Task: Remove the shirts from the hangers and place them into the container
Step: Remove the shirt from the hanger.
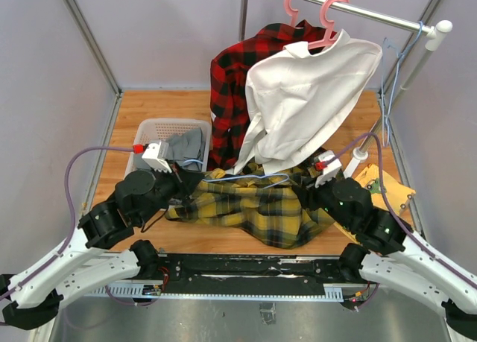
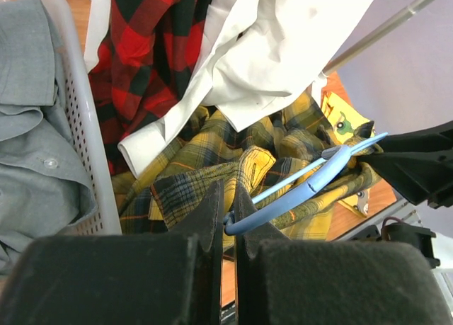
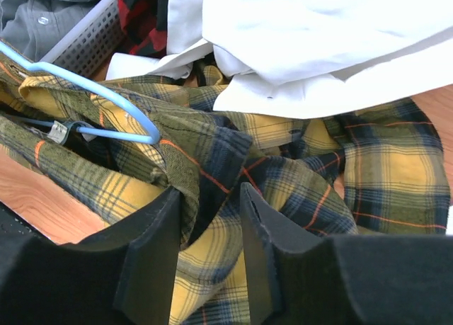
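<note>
left gripper (image 2: 228,197) pinched shut on blue hanger (image 2: 304,190); right gripper (image 3: 212,197) part open, yellow shirt (image 3: 297,190) fold between jaws, not clamped; shirt heaped at table (image 1: 149,103) 6 o'clock; basket (image 1: 160,126) at its 10 o'clock, grey shirt (image 1: 186,144) inside

Grey shirt (image 1: 186,144) sits crumpled in the white basket (image 1: 160,123); beside it, a light-blue hanger (image 1: 246,179) pokes from the sprawled yellow plaid shirt (image 1: 261,208).

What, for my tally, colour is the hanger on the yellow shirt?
Light-blue hanger, best in left wrist view.
</note>
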Robot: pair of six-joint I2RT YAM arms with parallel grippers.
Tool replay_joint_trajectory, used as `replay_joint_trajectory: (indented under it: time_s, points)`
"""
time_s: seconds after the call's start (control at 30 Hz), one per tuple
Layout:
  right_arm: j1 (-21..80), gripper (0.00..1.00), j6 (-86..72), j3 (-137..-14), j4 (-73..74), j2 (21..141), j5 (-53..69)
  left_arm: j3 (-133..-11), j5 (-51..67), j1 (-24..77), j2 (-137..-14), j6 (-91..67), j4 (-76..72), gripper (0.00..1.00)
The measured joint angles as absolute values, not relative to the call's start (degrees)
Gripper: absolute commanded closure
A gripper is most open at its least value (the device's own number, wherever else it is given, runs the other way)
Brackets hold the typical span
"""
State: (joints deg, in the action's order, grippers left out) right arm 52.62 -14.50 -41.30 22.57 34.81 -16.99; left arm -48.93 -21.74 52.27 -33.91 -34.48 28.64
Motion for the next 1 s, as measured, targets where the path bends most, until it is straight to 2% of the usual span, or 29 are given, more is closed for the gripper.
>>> replay_joint_trajectory:
  time_s: [0.13,0.3,0.43,0.6,0.77,1.0]
  points:
    - [52.6,0.45,-13.8,-38.6,22.6,27.7,-18.0,-48.9,-21.1,52.3,-34.5,-34.3,28.1,1.0]
    - [52.6,0.37,-12.6,-38.4,22.6,21.2,-16.9,-48.8,-21.2,52.1,-35.2,-33.2,27.7,1.0]
    - [52.6,0.35,-11.9,-38.4,22.6,20.5,-15.0,-48.8,-20.6,52.1,-35.4,-32.6,26.9,0.99]
    - [52.6,0.19,-10.7,-37.7,20.3,20.7,-10.7,-48.8,-16.6,51.9,-36.5,-30.3,25.5,0.99]
    - [52.6,0.14,-7.1,-35.6,17.0,21.0,-2.5,-48.9,-8.8,51.9,-41.3,-27.4,24.7,1.0]
    - [52.6,0.14,-3.6,-32.4,13.9,24.9,10.4,-48.8,4.8,51.9,-48.9,-24.8,23.0,0.99]
